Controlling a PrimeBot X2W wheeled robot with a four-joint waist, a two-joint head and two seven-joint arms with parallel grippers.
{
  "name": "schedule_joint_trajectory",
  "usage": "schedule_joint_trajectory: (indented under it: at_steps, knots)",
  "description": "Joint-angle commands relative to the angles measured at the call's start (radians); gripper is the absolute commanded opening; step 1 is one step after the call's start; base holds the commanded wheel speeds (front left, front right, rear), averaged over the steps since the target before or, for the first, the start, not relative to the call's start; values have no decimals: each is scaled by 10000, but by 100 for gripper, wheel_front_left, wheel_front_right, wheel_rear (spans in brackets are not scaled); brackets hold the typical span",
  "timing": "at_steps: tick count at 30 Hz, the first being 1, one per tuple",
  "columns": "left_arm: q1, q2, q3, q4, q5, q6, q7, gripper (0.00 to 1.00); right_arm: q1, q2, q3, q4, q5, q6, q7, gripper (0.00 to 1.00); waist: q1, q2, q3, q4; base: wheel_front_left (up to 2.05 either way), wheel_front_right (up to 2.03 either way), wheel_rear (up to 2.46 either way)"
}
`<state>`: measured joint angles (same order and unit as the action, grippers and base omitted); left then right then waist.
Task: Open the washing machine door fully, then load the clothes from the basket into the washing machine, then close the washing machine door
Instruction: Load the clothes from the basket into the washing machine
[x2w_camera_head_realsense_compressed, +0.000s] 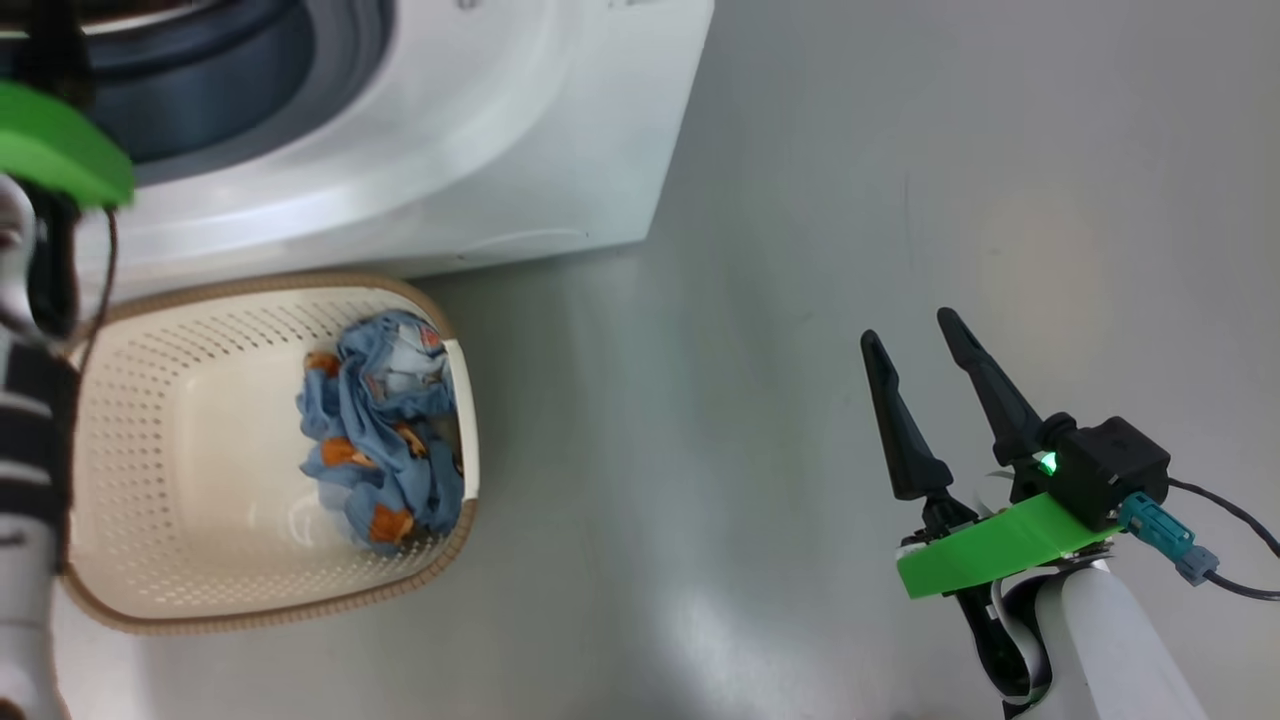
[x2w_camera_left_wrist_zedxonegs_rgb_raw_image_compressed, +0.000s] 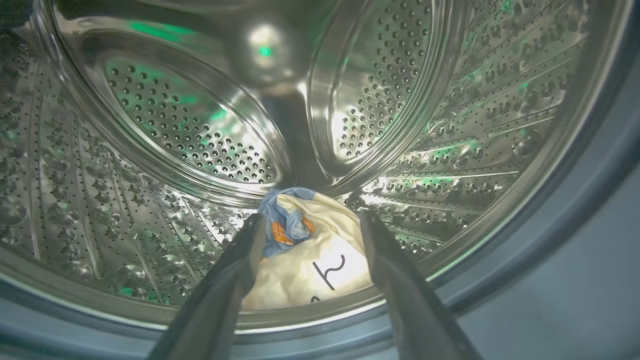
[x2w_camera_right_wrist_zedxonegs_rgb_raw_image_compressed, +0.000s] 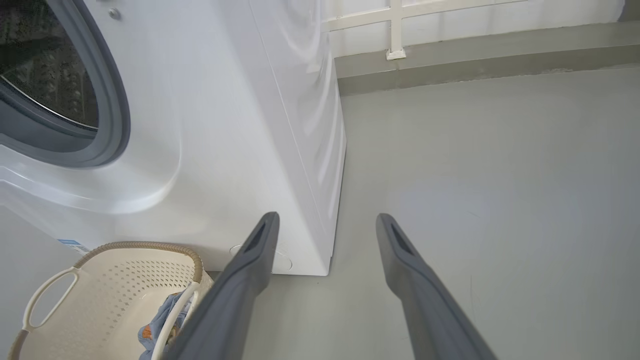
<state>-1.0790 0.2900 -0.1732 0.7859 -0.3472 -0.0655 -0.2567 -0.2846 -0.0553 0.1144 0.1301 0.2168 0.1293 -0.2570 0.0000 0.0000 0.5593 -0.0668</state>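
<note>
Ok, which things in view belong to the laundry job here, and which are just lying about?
Job: washing machine, its steel drum, one garment lying inside it, basket, clothes in the basket.
Just there: grey floor, white rail by the far wall.

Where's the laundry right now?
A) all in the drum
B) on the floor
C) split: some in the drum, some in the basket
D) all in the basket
C: one piece lies at the bottom of the drum in the left wrist view, and a blue bundle sits in the basket in the head view.
</note>
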Motion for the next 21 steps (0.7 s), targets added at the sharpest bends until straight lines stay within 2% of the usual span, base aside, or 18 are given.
schedule_joint_trajectory:
  at_steps: [1,9,21]
  knots:
    - [465,448,302,-494,-87,109,-50,100,348,51,251,-163,-117,14,-48,100,0,0,-434,132,0,0,0]
    - [2513,469,948,-2102,-311,433,-50,100,657,51,457,-57,-292,14,-48,100,0,0,-1404,168,0,0,0]
    - [5772,506,1297,-4575,-196,965,-51,100,1438,51,639,137,-291,14,-48,100,0,0,-3165,212,0,0,0]
